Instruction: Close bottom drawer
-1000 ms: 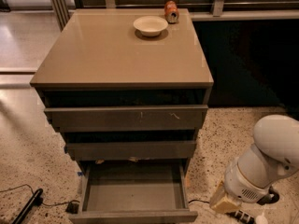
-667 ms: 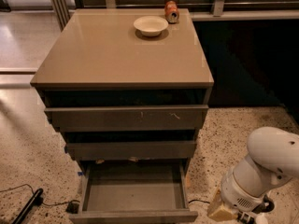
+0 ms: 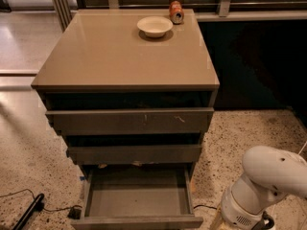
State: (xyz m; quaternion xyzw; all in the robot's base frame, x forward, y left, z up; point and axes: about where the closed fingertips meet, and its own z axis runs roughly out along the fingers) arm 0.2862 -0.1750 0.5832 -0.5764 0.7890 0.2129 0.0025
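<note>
The bottom drawer (image 3: 137, 221) is the lowest of three grey-brown drawers in the cabinet (image 3: 125, 56). It stands pulled far out, and its shallow grey tray (image 3: 137, 195) shows nothing inside. The middle drawer (image 3: 134, 154) and the scratched top drawer (image 3: 129, 121) each stick out a little. My white arm (image 3: 266, 186) is at the bottom right, to the right of the open drawer and apart from it. My gripper is below the picture's bottom edge and out of view.
A white bowl (image 3: 154, 26) and an orange can (image 3: 176, 12) stand at the back of the cabinet top. A black cable and plug (image 3: 31, 208) lie on the speckled floor at the lower left. A dark wall panel (image 3: 259, 61) is to the right of the cabinet.
My arm has sunk a little lower at the bottom right. The drawers have not moved.
</note>
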